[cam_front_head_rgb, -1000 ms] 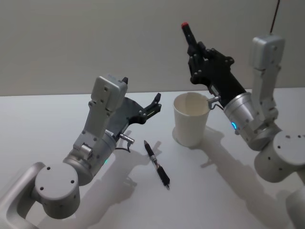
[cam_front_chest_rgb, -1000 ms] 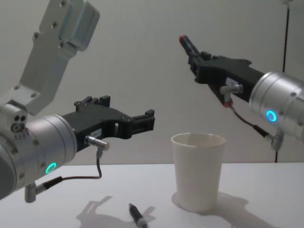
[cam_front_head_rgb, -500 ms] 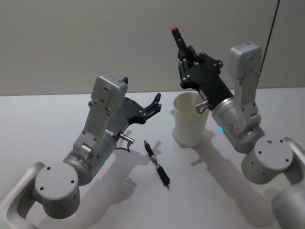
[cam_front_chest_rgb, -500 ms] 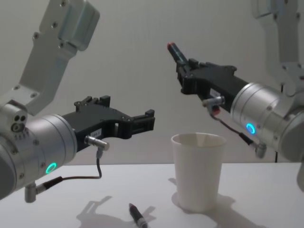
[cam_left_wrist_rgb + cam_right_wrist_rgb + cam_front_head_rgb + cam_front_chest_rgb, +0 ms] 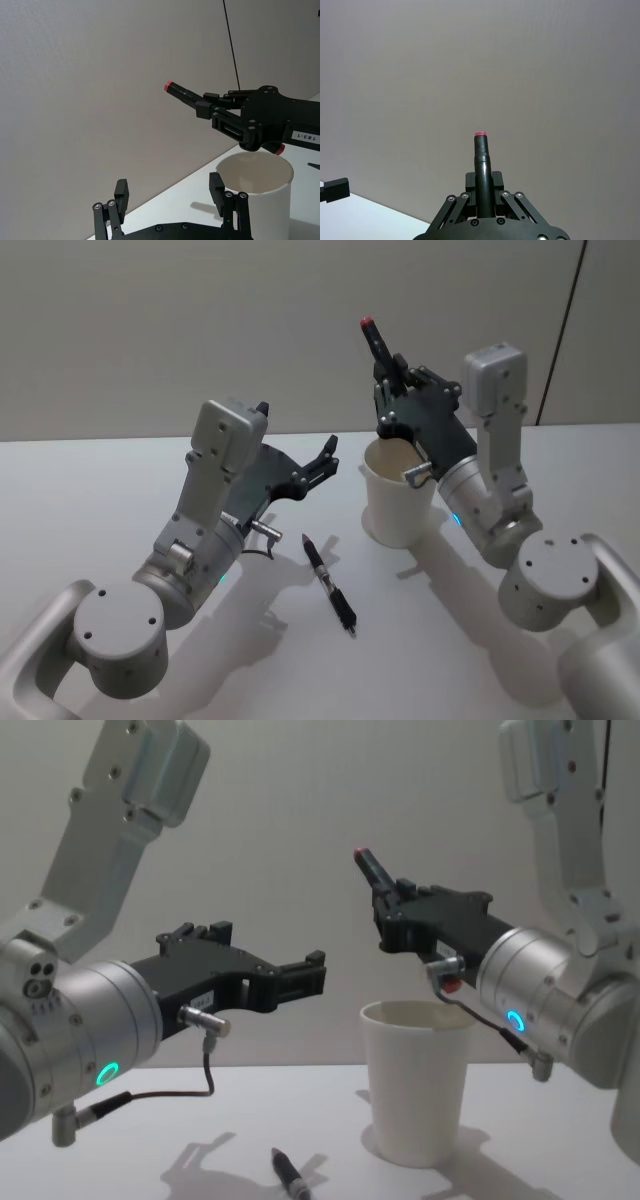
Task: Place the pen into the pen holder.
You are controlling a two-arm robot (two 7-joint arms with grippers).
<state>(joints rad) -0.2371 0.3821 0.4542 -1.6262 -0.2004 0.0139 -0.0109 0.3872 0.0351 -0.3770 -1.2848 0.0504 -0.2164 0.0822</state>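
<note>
Pinches the red-capped pen (image 5: pixel 374 340) in the right pincer (image 5: pixel 390 370) at upper centre, tilted over the mouth of the white paper cup (image 5: pixel 398 510) for lowering inside. Parks the left pincer (image 5: pixel 325 461) spread at centre left, clear of that path.

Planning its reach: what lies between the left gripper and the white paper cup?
Head view: bare table between left gripper and white paper cup; loose black pen lies nearer the robot.
</note>
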